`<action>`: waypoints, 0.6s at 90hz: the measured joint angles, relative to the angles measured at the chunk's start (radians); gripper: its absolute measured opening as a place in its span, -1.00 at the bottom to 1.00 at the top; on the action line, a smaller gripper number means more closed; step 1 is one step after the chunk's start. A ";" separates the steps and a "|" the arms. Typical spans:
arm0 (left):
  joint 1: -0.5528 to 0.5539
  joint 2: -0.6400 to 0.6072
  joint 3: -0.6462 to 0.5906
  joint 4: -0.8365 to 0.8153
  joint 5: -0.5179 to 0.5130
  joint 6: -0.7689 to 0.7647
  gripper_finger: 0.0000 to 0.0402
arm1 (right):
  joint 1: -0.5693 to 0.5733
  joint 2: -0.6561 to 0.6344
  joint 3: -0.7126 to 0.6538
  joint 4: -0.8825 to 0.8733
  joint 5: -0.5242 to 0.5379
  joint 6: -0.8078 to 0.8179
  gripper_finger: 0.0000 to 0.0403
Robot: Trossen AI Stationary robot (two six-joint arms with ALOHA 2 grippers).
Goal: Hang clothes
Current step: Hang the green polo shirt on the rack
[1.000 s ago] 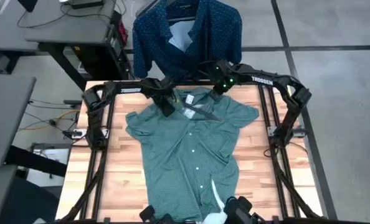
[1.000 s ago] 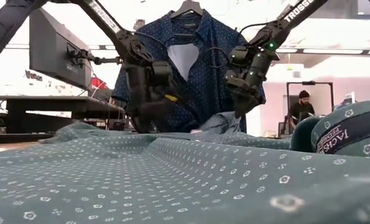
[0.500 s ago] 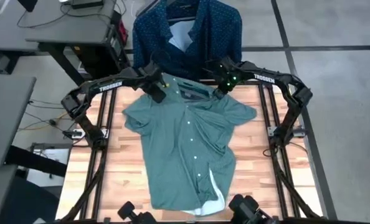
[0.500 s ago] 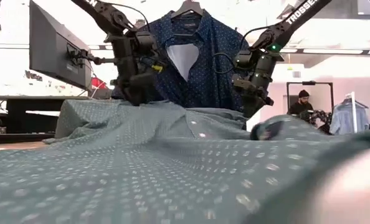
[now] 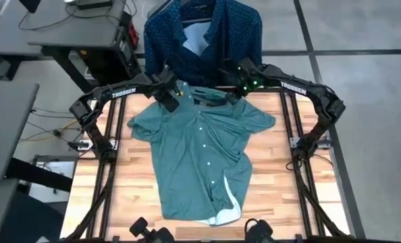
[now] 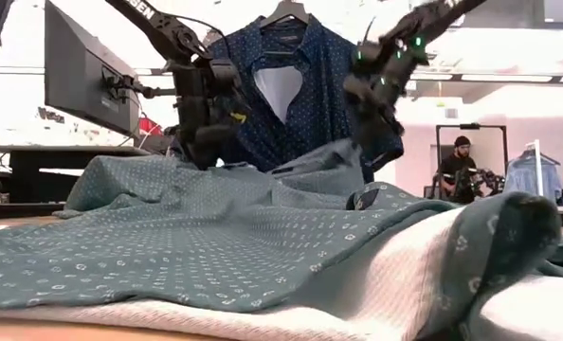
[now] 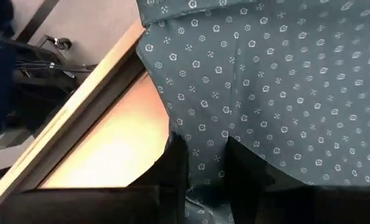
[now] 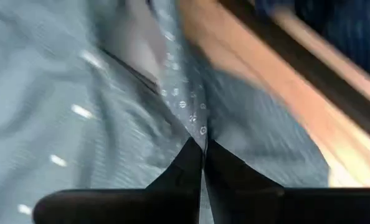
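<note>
Left tool (image 5: pixel 171 101) is clamped on the far-left shoulder of the teal-green shirt (image 5: pixel 200 162); in the left wrist view its fingers (image 7: pixel 175 165) pinch a fold of the patterned cloth at the tabletop (image 5: pixel 136 196) edge. Right tool (image 5: pixel 233 96) has its fingers (image 8: pixel 191 165) pressed together on a fold by the collar. Against the frame half a second back, the right tool has lifted and shifted toward the far edge, raising the collar side into a peak in the low view; the left tool sits almost where it was. The shirt body has slid slightly toward the far edge, hem still flat on the tabletop, white lining showing. The navy dotted shirt (image 5: pixel 204 37) hangs beyond the tabletop on a black hanger (image 6: pixel 283 13).
</note>
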 joint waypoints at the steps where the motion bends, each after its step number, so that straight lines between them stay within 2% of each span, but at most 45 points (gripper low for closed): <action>1: 0.000 0.001 0.000 0.002 0.000 0.000 -0.72 | 0.005 -0.004 0.005 0.007 -0.007 0.009 -1.00; 9: 0.000 0.011 0.000 0.036 0.002 0.001 -0.72 | 0.061 -0.023 0.029 0.069 -0.061 0.089 -1.00; 23: -0.002 0.009 0.000 0.089 0.020 0.000 -0.72 | 0.171 -0.002 0.032 0.169 -0.068 0.196 -1.00; 34: -0.004 -0.016 0.000 0.111 0.055 0.004 -0.72 | 0.246 0.047 0.032 0.206 -0.065 0.205 -1.00; 41: -0.007 -0.044 0.000 0.121 0.065 0.018 -0.72 | 0.274 0.077 0.032 0.209 -0.065 0.217 -0.99; 54: -0.016 -0.119 0.000 0.120 0.072 0.076 -0.72 | 0.273 0.119 0.031 0.243 -0.063 0.356 -0.91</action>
